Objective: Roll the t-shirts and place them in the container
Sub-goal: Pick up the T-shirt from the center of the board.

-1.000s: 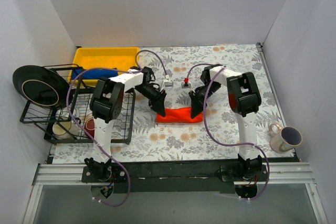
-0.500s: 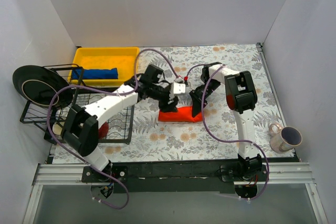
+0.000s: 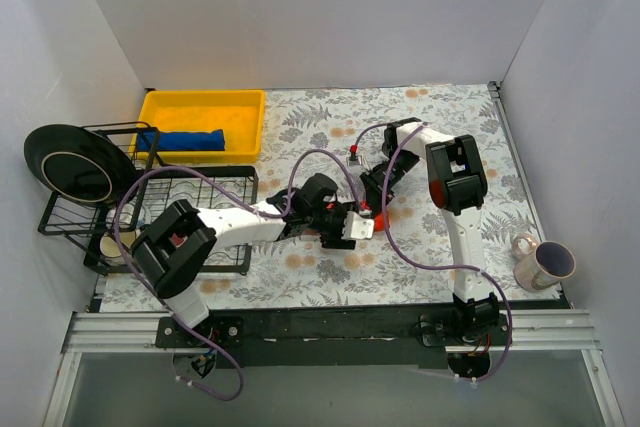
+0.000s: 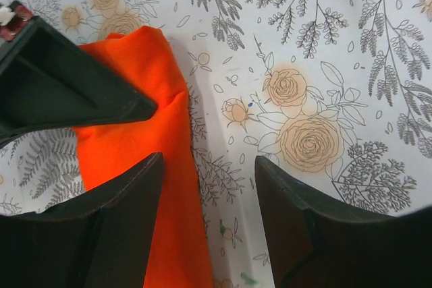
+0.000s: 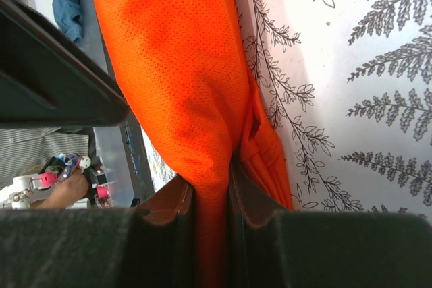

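Note:
The orange-red t-shirt (image 4: 152, 153) lies folded into a long band on the flowered table. In the top view only a small bit of it (image 3: 367, 215) shows between the two grippers. My right gripper (image 5: 212, 234) is shut on one end of the t-shirt (image 5: 182, 65), with cloth pinched between its pads. My left gripper (image 4: 206, 234) is open, low over the table; one finger is over the cloth's edge and the other over bare table. In the top view it (image 3: 348, 223) sits just left of the right gripper (image 3: 376, 197). The royal blue t-shirt (image 3: 182, 139) lies rolled in the yellow bin.
The yellow bin (image 3: 205, 105) stands at the back left. A black wire dish rack (image 3: 150, 209) with a black plate (image 3: 65, 162) and cups is at the left. A mug (image 3: 545, 263) stands at the right front. White walls enclose the table.
My left arm has swung from the t-shirt's left end across to the right, low beside the right gripper, covering most of the cloth. The right gripper has kept its hold.

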Tool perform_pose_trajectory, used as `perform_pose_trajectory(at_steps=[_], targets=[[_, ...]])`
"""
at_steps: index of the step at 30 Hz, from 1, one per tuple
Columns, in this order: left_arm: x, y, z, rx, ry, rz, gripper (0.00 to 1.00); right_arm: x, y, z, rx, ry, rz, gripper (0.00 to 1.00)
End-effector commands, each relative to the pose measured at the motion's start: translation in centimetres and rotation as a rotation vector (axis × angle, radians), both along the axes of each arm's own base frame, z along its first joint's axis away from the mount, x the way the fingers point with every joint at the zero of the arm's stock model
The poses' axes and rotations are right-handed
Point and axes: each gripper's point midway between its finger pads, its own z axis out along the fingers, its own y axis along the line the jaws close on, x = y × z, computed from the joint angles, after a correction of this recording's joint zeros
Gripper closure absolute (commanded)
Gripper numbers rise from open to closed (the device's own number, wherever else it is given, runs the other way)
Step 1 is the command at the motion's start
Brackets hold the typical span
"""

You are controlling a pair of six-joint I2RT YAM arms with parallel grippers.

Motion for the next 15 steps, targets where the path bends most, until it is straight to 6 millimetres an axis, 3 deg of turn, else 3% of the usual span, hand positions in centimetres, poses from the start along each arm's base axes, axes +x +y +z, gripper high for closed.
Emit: perform_pose_trajectory(at_steps=[1, 4, 9, 15], targets=[[2.0, -0.9, -0.6, -0.003, -0.162, 0.024, 0.43, 1.9, -0.8, -3.6, -0.026, -0.128, 0.054, 0.91], [2.4, 0.1, -3.6, 0.08, -0.208, 0.049, 0.36, 1.5, -0.8, -3.9, -0.019, -0.11, 0.051, 0.91], [4.1, 0.1, -3.5, 0.084, -0.262, 0.108, 0.35, 0.9, -0.9, -4.2, -0.013, -0.092, 0.053, 0.91], [5.1, 1.8, -4.4, 0.163, -0.288, 0.166, 0.37, 0.7, -0.8, -4.6, -0.017, -0.066, 0.044, 0.91]])
